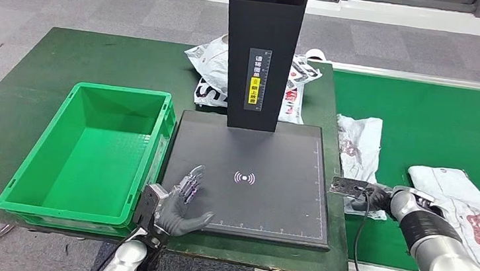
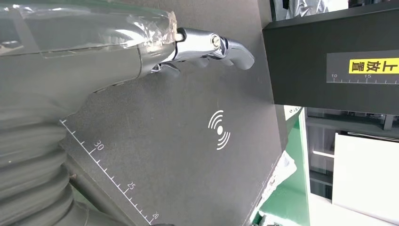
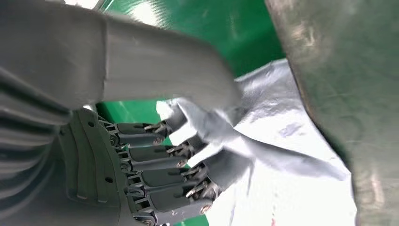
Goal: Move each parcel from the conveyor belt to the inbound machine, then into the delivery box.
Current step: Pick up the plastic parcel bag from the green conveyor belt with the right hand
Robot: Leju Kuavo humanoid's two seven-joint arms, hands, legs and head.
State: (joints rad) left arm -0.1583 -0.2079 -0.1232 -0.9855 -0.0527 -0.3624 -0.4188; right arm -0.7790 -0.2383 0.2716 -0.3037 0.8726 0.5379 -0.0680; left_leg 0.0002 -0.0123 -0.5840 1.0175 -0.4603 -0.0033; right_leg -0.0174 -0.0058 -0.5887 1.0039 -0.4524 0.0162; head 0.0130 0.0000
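A crumpled white parcel (image 1: 359, 150) lies on the green conveyor belt (image 1: 438, 121), right beside the black inbound machine platform (image 1: 275, 159). My right hand (image 1: 375, 199) grips the parcel's near end. In the right wrist view its fingers (image 3: 160, 165) and thumb curl around the bunched plastic of the parcel (image 3: 291, 141). My left hand (image 1: 184, 204) is open with fingers spread at the platform's front left corner, holding nothing. The left wrist view shows its fingers (image 2: 207, 44) stretched above the platform (image 2: 188, 160). The green delivery box (image 1: 122, 89) stands left of the platform and is empty.
The machine's black column (image 1: 262, 45) rises at the back of the platform. White parcels (image 1: 209, 66) are piled behind it. Another white parcel (image 1: 473, 208) lies on the belt to the right of my right arm.
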